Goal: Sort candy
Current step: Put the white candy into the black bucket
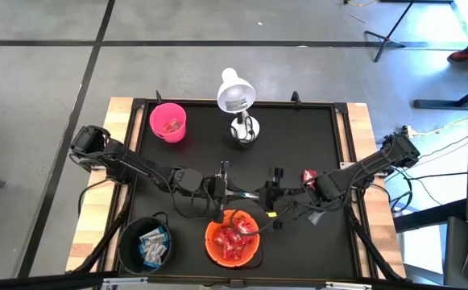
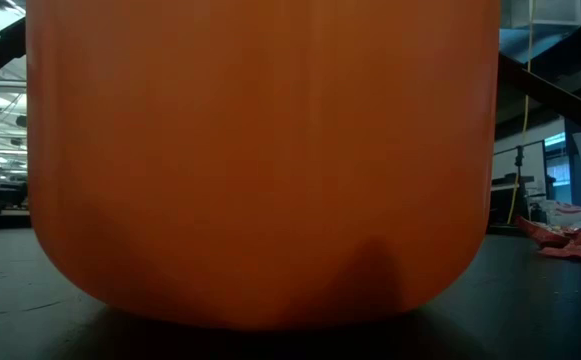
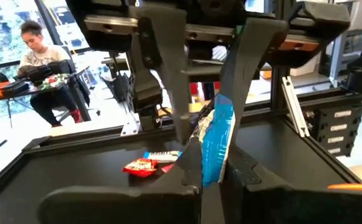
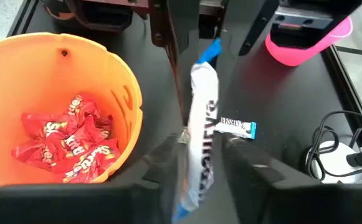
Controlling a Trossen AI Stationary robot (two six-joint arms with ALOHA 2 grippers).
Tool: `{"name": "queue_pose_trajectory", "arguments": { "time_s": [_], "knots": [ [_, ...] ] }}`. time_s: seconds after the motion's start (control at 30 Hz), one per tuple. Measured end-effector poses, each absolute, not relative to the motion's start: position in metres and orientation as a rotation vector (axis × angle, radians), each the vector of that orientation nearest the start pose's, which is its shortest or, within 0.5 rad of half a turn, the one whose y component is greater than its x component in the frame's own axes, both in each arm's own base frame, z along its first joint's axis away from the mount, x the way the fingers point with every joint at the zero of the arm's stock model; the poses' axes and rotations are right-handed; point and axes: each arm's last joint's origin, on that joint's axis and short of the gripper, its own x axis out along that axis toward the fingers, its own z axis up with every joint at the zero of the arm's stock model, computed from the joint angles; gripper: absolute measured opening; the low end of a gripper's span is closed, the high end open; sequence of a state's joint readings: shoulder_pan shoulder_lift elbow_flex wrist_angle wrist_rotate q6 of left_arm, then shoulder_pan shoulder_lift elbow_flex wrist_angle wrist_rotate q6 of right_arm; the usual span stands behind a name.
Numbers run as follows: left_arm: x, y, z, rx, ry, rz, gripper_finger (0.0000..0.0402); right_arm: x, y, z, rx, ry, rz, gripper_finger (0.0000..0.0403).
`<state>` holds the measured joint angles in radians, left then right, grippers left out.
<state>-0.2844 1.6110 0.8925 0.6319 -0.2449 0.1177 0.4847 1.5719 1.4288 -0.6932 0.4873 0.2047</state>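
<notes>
A long blue-and-white candy hangs in the air between my two grippers, just beyond the far rim of the orange bowl. My left gripper comes in from the table's left and is shut on the candy. My right gripper reaches in from the table's right. It is open, with one finger on either side of the candy's white stretch. The orange bowl holds several red candies. My left gripper pinches the candy's blue end between its two fingers, coming in level from the table's left. The candy is lifted clear of the table and sticks out past the fingertips, in between my right gripper's fingers.
A dark bowl with blue-and-silver candy stands at the near left, and a pink cup at the far left. A white lamp is at the far middle. Loose candy lies on the black mat: a blue-and-white one and a red one.
</notes>
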Motion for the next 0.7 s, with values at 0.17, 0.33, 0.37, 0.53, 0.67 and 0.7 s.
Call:
{"name": "queue_pose_trajectory", "arguments": {
  "time_s": [0.17,0.33,0.37,0.53,0.67,0.7],
  "knots": [
    [0.334,-0.089,0.247,0.161,0.105,-0.018,0.0020,0.301,0.143,0.322,-0.196,0.749,-0.073,0.0199],
    [0.313,-0.083,0.264,0.175,0.229,0.016,0.0018,0.295,0.140,0.325,-0.174,0.788,-0.088,0.0263],
    [0.305,-0.082,0.270,0.165,0.259,0.023,0.0017,0.293,0.139,0.328,-0.163,0.793,-0.093,0.0271],
    [0.259,-0.082,0.313,0.053,0.378,0.010,0.0017,0.284,0.135,0.342,-0.094,0.835,-0.120,0.0287],
    [0.221,-0.092,0.339,-0.084,0.454,-0.125,0.0020,0.282,0.135,0.343,-0.061,0.844,-0.116,0.0283],
    [0.212,-0.096,0.343,-0.109,0.477,-0.196,0.0021,0.282,0.135,0.343,-0.059,0.844,-0.117,0.0281]
  ]
}}
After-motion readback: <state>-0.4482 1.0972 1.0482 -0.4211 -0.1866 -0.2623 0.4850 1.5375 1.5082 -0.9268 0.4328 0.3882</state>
